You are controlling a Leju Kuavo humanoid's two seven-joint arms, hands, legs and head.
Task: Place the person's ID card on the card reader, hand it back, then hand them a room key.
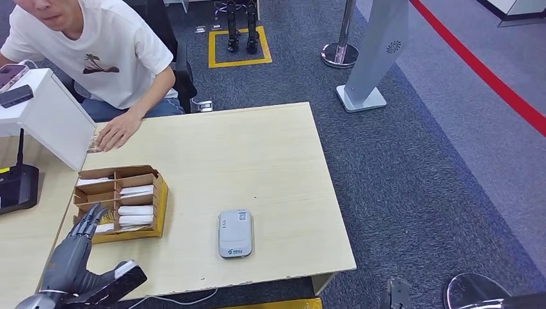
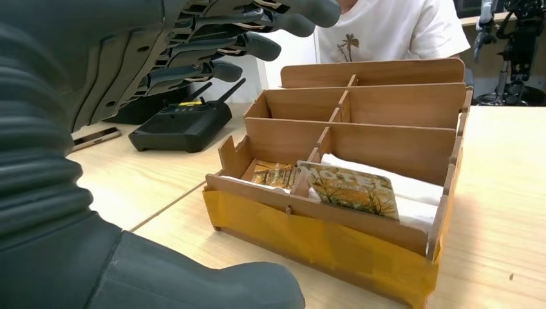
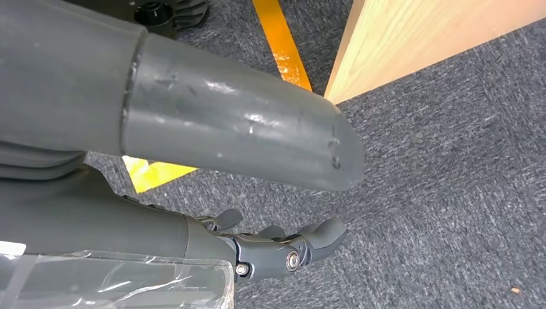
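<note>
A: Fingers (image 1: 87, 222) first, nearest the robot. What does the left robot hand (image 1: 76, 248) hold?

B: Nothing. It is released, fingers spread and straight, hovering at the near left corner of the wooden box (image 1: 154, 215). The left wrist view shows the fingers above the near compartments, not touching anything.

A: And the right robot hand (image 3: 277, 248)?

B: It hangs low beside the surface (image 1: 257, 154), over grey carpet (image 3: 451, 193). Fingers are loosely curled, with nothing in them.

A: What sits in the box?

B: It is a divided tray, rows of compartments side by side, with yellow tape around its base. From the head view white cards or sleeves lie flat in several compartments. In the left wrist view the nearest row holds a room key sleeve (image 2: 351, 187) printed in yellow and green, leaning tilted on white ones, and a second printed piece (image 2: 273, 174) in the neighbouring compartment.

A: Which way do they point?

B: Their long axes run across the box, left to right from the robot's side.

A: The card reader (image 1: 235, 233)?

B: Grey, rounded, lying flat right of the box and apart from it, near the surface's front edge, long axis pointing away from the robot. No card rests on it.

A: Farther off?

B: A black remote (image 1: 16, 187) with an antenna lies on the left. At the far edge the person's hand (image 1: 116, 134) presses flat on the surface, palm down; I cannot tell whether an ID card lies under it.
</note>
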